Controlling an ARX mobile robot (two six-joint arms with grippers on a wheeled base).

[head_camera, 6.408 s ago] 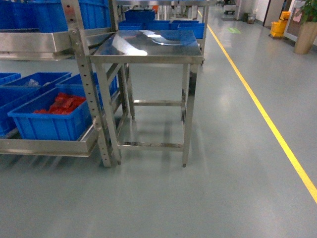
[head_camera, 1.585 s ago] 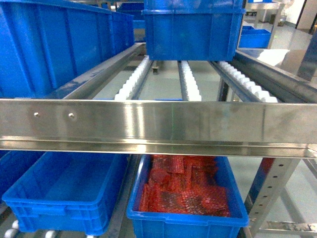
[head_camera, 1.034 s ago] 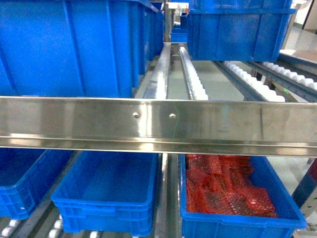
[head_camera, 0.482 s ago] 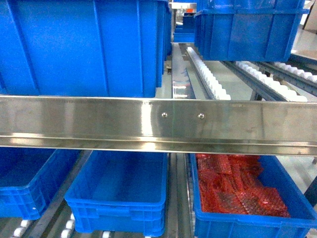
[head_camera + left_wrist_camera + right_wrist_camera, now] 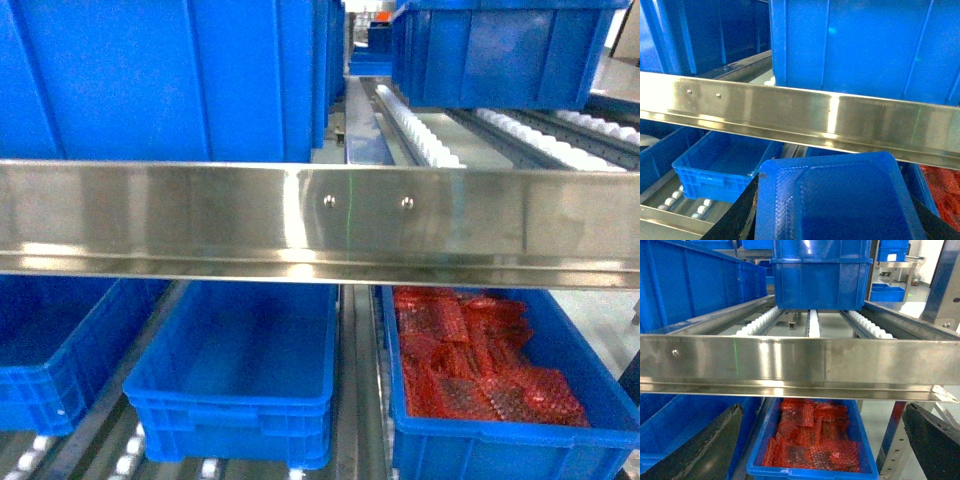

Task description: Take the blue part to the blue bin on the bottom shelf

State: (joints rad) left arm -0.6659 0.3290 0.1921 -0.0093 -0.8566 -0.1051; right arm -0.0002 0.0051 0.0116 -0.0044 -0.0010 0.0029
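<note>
The blue part (image 5: 840,185) is a flat, square, textured blue packet that fills the lower left wrist view. My left gripper (image 5: 836,215) is shut on it, with a black finger (image 5: 737,217) showing on either side. It hangs in front of a shiny steel rail (image 5: 805,112). Below the rail an empty blue bin (image 5: 235,370) (image 5: 722,162) sits on the white rollers (image 5: 128,462) of the bottom shelf. My right gripper (image 5: 821,410) is open with nothing between its dark fingers (image 5: 705,445). Neither gripper shows in the head view.
A like blue crate with red packets (image 5: 480,370) (image 5: 812,440) stands right of the empty bin. Another blue crate (image 5: 55,350) stands to its left. Large blue crates (image 5: 170,80) sit on the roller level above the rail (image 5: 320,220). A perforated upright (image 5: 892,440) stands at the right.
The head view swung from a steel table to the rack, then shifted left along it. The rail now sits higher in frame, so the lower bins show more.
</note>
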